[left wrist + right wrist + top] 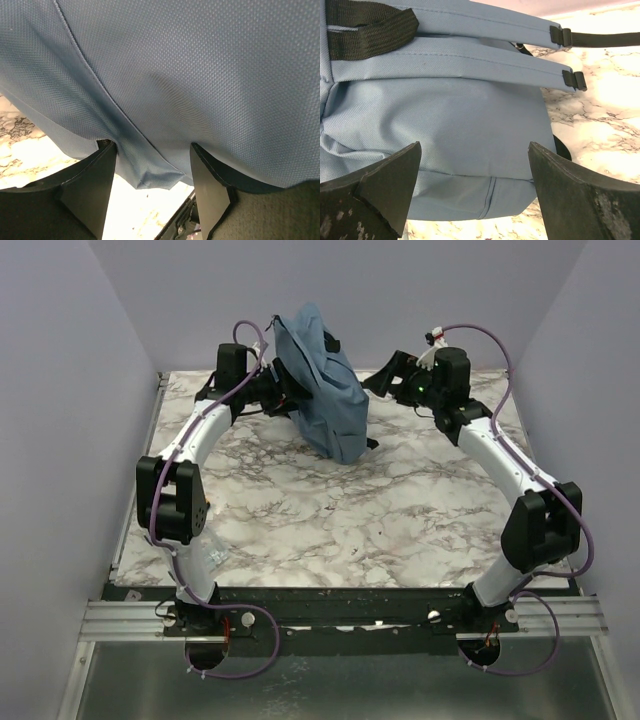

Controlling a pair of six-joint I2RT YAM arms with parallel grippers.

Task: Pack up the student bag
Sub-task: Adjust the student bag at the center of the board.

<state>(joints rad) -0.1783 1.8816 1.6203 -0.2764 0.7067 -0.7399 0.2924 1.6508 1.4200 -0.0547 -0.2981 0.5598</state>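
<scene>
Dusty-blue student bag (325,390) stands slumped at the far middle of the marble counter (350,530). Left jaws stand apart against its left side, a fabric fold hanging between them; right jaws gape wide near its strapped back, not touching.
</scene>
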